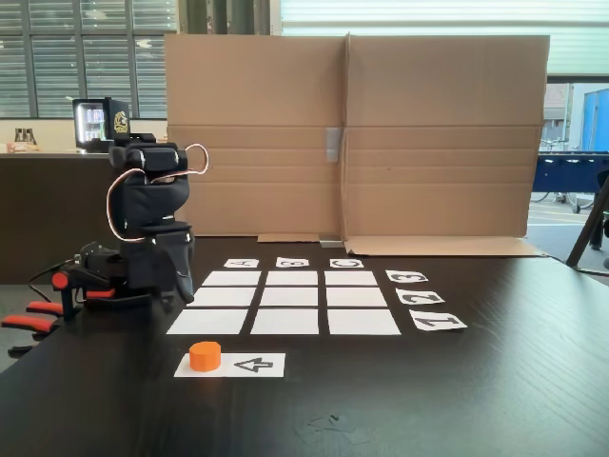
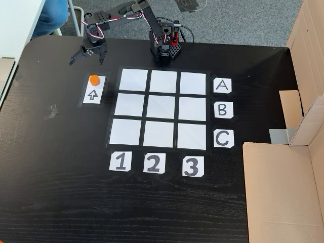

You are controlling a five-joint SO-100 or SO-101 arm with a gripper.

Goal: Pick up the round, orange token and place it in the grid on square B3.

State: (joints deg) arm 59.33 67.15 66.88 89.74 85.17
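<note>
So right now my gripper (image 2: 89, 56) is hanging with its fingers spread wide and nothing between them, just beyond the token (image 2: 94, 79) in the top-down fixed view. The token sits untouched on the white strip with the arrow (image 2: 93, 94), on the end nearest the arm, beside the grid (image 2: 158, 108) but apart from it. Step in hand as I read it is the approach and grab, so I'd line the open jaws up directly over the token, drop straight down and close around its round side low enough that it doesn't squirt out. Square B3 (image 2: 192, 109) looks to be the middle row's cell next to the B card and above the 3 card, so the carry goes across the whole grid. Room looks fine: the table (image 2: 55, 167) is bare around the strip and every grid cell is empty. The cardboard wall (image 1: 352, 133) stands on the far side from the strip, and the arm's base (image 2: 163, 48) sits near the grid's top edge, which I'd swing clear of.
</note>
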